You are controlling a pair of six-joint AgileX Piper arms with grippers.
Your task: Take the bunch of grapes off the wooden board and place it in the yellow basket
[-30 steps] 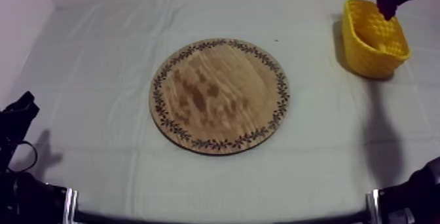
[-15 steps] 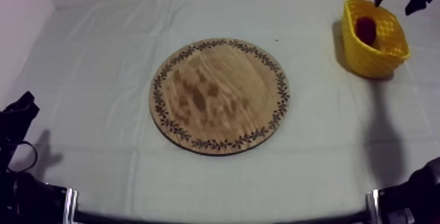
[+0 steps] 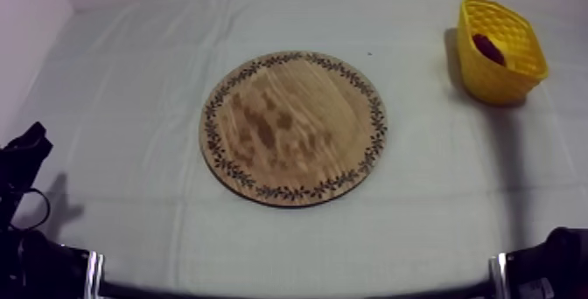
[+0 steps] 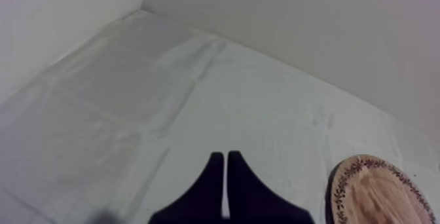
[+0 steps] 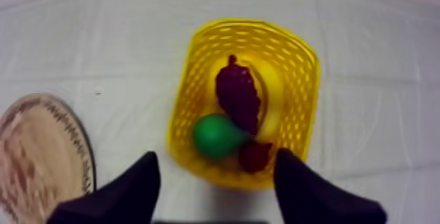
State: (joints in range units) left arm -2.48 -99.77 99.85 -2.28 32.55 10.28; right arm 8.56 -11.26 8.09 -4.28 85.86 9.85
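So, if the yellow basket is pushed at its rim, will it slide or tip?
Likely slide: the yellow basket looks wide, and the bunch of grapes, pear and small red fruit weigh its floor. Its openwork wall may flex. The cloth could bunch.

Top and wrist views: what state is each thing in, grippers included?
Basket: upright, holding grapes, pear, banana, small red fruit.
Grapes: lying on the banana, gripped by nothing.
Board: flat on the cloth, bare.
Left gripper: shut on nothing.
Right gripper: open, above the basket.
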